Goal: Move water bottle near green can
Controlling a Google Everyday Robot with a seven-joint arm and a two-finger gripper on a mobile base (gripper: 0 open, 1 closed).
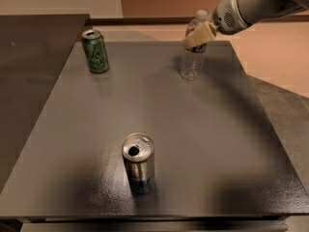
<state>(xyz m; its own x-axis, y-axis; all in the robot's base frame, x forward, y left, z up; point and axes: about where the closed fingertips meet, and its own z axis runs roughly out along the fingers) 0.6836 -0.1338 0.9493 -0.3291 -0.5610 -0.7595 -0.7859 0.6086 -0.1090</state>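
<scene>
The water bottle (192, 62) is clear with a white cap and stands upright at the far right of the dark table (203, 129). The green can (95, 51) stands upright at the far left of the table, well apart from the bottle. My gripper (195, 38) comes in from the upper right on the grey arm (256, 4). It sits in front of the bottle's upper part, at its dark label band, and covers it.
A silver can with a blue base (138, 162) stands upright near the front middle of the table. A dark counter (29, 47) adjoins the table on the left. Tan floor (275, 57) lies beyond the right edge.
</scene>
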